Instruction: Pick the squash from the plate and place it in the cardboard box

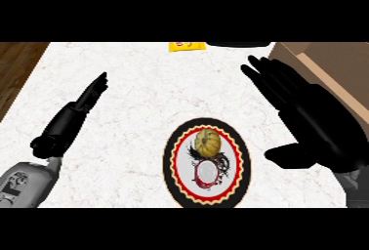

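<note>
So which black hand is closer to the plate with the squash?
The right hand: its thumb nearly reaches the plate holding the squash. The left hand sits farther off.

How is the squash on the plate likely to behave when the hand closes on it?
The squash looks round and ribbed, so it may roll on the plate if nudged sideways. It probably stays rigid when gripped. It is small beside the open right hand, so it is likely light.

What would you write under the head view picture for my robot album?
Small yellow squash sits on the round black-rimmed plate, open black right hand beside it, brown cardboard box at right.
</note>
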